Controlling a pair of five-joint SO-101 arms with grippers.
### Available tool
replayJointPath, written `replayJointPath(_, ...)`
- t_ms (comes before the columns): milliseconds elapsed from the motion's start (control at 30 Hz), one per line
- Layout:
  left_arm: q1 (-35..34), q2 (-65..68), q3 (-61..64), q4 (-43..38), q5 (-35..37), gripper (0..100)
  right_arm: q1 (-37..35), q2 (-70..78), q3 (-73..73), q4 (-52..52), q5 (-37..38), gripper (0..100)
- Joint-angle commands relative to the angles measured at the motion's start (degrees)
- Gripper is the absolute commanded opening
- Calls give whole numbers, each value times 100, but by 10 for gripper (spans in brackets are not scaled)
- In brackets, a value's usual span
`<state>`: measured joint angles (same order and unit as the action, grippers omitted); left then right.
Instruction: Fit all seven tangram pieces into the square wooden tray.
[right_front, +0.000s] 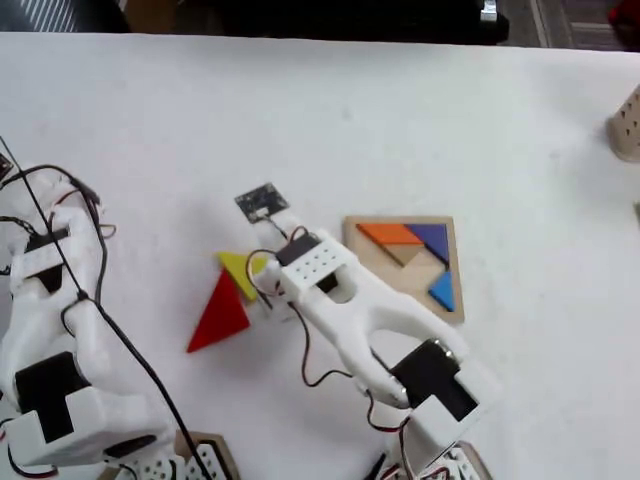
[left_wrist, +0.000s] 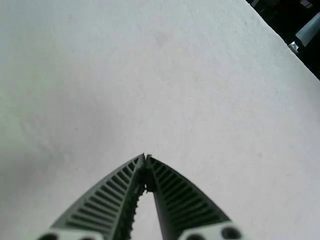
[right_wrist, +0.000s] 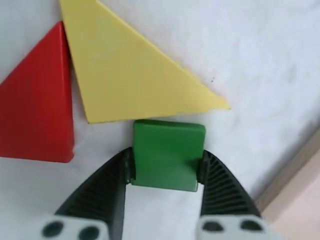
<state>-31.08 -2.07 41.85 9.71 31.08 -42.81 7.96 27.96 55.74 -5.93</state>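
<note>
The right hand (right_wrist: 166, 162) grips the green square (right_wrist: 167, 150), low at the worktop (right_front: 400, 120) just beside the tray (right_front: 385, 272). The yellow triangle (right_wrist: 125, 75) and red triangle (right_wrist: 35, 110) lie farther from the tray on that same side. The tray's bare gap looks a short carry away. The left hand (left_wrist: 146, 161), pinched shut and empty, sits well apart from the tray.
</note>
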Motion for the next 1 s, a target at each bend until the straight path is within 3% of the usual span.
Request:
replayJointPath(0,66,-277,-44,-158,97,24,-75,-136,-281,426,114,25)
replayJointPath(200,66,-277,-44,-167,97,24,523,-1174,-510,1490,624,17)
replayJointPath(333,66,-277,-44,-167,97,24,1464,-1921,-457,1842,659,20)
replayJointPath(633,66,-277,-44,-167,97,24,3231,-2167,677,567,2110,22)
replayJointPath(767,75,-277,-44,-158,97,24,3442,-2158,835,365,2541,31)
replayJointPath(967,75,-277,-35,-141,97,24,3574,-2158,993,356,2629,183)
